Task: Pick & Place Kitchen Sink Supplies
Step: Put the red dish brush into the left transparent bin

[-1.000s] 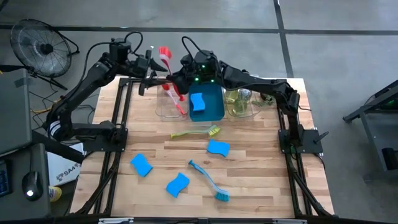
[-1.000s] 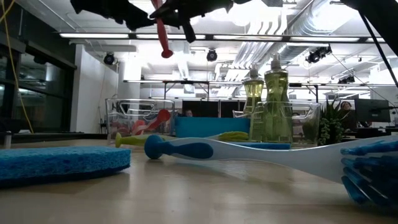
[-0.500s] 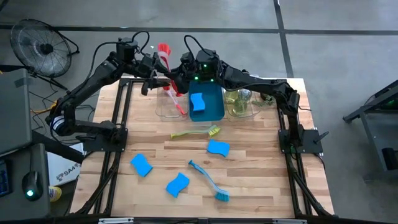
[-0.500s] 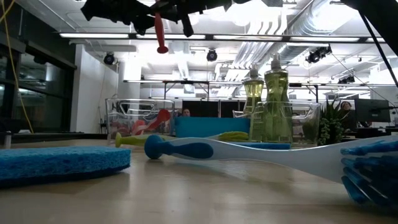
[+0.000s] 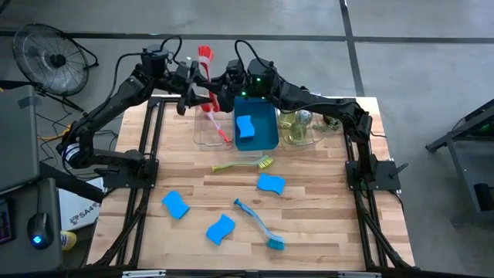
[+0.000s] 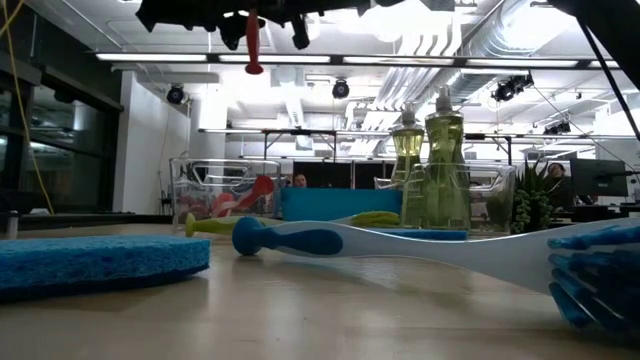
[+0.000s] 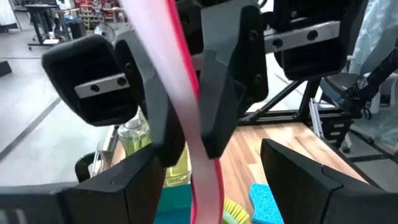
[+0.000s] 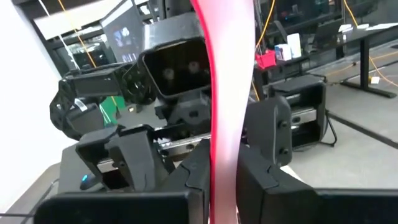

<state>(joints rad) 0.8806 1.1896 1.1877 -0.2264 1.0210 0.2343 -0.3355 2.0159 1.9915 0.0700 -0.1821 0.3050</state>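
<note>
A pink-red dish brush [image 5: 207, 73] hangs in the air over the table's far edge. Its bristle head [image 5: 204, 53] is up and its handle end [image 6: 254, 52] points down. My right gripper [image 8: 225, 180] reaches in from the right and is shut on the handle. My left gripper [image 7: 211, 180] faces it from the left, open, with one finger on either side of the handle and neither touching it. A second red brush [image 5: 221, 130] lies in the clear tray [image 5: 202, 139] below. My right gripper pinches the brush's handle about midway along [image 8: 225, 146] between its two fingers [image 7: 219, 93]. The fingers are about level, come from the table's right and lie across the handle. The brush is lifted clear, steeply tilted, head up.
A blue bin [image 5: 265, 139] holds a sponge [image 5: 245, 127]. A clear tray [image 5: 302, 137] to its right holds pump bottles [image 6: 432, 170]. On the wood lie a yellow-green brush [image 5: 243, 164], a teal brush [image 5: 258, 224] and three sponges [image 5: 271, 184], [image 5: 176, 205], [image 5: 221, 228].
The held brush has swung steeper, its head moving toward the far edge and its handle end rising. My left gripper has shifted a little toward the brush and rolled, still open. My right gripper has turned at the wrist and stays shut on the handle.
</note>
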